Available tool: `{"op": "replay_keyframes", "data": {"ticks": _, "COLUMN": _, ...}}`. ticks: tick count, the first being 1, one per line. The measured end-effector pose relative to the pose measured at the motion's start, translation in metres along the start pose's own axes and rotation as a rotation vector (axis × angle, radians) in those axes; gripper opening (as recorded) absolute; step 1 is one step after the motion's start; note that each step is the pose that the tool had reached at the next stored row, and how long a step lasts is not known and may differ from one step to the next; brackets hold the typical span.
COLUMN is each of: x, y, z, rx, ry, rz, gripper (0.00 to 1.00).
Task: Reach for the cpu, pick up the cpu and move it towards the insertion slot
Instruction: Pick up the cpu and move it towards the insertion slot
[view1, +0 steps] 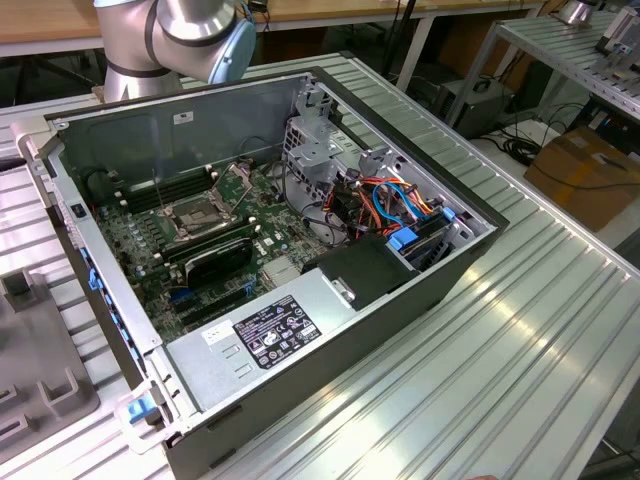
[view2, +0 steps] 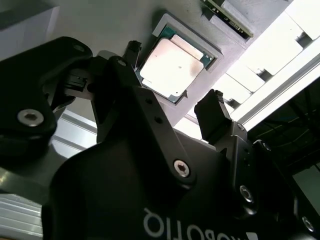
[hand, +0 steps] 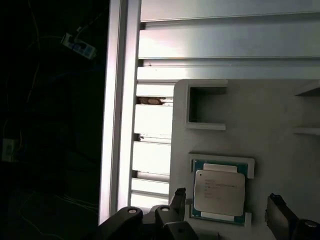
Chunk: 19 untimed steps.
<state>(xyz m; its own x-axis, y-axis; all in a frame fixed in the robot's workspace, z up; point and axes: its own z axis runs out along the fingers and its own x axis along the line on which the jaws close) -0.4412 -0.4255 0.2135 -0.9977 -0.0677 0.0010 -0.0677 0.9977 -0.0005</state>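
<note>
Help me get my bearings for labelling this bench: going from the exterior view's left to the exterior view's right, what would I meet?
grey moulded tray → insertion slot → orange and blue cables → cardboard box. The open computer case spans most of the width, so it is left out.

the cpu was seen with a dull, smooth metal face, and its tray was of matt grey plastic. the gripper was finished in matt black, with bright metal screws. the slot was framed in shiny metal. the table was made of ribbed, glossy metal, the case of dull grey sheet metal.
</note>
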Motion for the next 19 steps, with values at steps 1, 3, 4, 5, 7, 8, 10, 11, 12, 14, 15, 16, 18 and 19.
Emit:
{"op": "replay_keyframes", "data": {"ticks": 1, "x": 0.0002, "y": 0.0002, "z": 0.0028, "rx": 0.0007, "ry": 0.0002, "rz": 0.000, "gripper": 0.73}}
{"op": "replay_keyframes", "data": {"ticks": 3, "x": 0.0002, "y": 0.0004, "z": 0.0074, "rx": 0.0008, "ry": 0.0001, "rz": 0.000, "gripper": 0.73}}
{"op": "replay_keyframes", "data": {"ticks": 4, "x": 0.0002, "y": 0.0005, "z": 0.0087, "rx": 0.0008, "ry": 0.0000, "rz": 0.000, "gripper": 0.73}}
{"op": "replay_keyframes", "data": {"ticks": 5, "x": 0.0001, "y": 0.0006, "z": 0.0100, "rx": 0.0007, "ry": 0.0000, "rz": 0.000, "gripper": 0.73}}
{"op": "replay_keyframes", "data": {"ticks": 7, "x": 0.0002, "y": 0.0007, "z": 0.0146, "rx": 0.0008, "ry": 0.0000, "rz": 0.000, "gripper": 0.73}}
{"op": "replay_keyframes", "data": {"ticks": 8, "x": 0.0002, "y": 0.0007, "z": 0.0166, "rx": 0.0002, "ry": 0.0001, "rz": 0.000, "gripper": 0.73}}
{"op": "replay_keyframes", "data": {"ticks": 10, "x": 0.0003, "y": 0.0008, "z": 0.0184, "rx": -0.0006, "ry": 0.0000, "rz": -0.005, "gripper": 0.73}}
{"op": "replay_keyframes", "data": {"ticks": 11, "x": 0.0003, "y": 0.0008, "z": 0.0190, "rx": -0.0007, "ry": -0.0001, "rz": -0.008, "gripper": 0.73}}
{"op": "replay_keyframes", "data": {"ticks": 12, "x": 0.0003, "y": 0.0008, "z": 0.0193, "rx": -0.0007, "ry": 0.0001, "rz": -0.008, "gripper": 0.73}}
{"op": "replay_keyframes", "data": {"ticks": 14, "x": 0.0003, "y": 0.0014, "z": 0.0216, "rx": -0.0008, "ry": 0.0000, "rz": -0.008, "gripper": 0.73}}
{"op": "replay_keyframes", "data": {"ticks": 15, "x": 0.0003, "y": 0.0016, "z": 0.0223, "rx": -0.0010, "ry": 0.0000, "rz": -0.008, "gripper": 0.73}}
{"op": "replay_keyframes", "data": {"ticks": 16, "x": 0.0003, "y": 0.0017, "z": 0.0228, "rx": -0.0013, "ry": 0.0000, "rz": -0.008, "gripper": 0.73}}
{"op": "replay_keyframes", "data": {"ticks": 18, "x": 0.0003, "y": 0.0020, "z": 0.0239, "rx": -0.0022, "ry": -0.0002, "rz": -0.008, "gripper": 0.73}}
{"op": "replay_keyframes", "data": {"ticks": 19, "x": 0.0002, "y": 0.0021, "z": 0.0244, "rx": -0.0026, "ry": -0.0002, "rz": -0.008, "gripper": 0.73}}
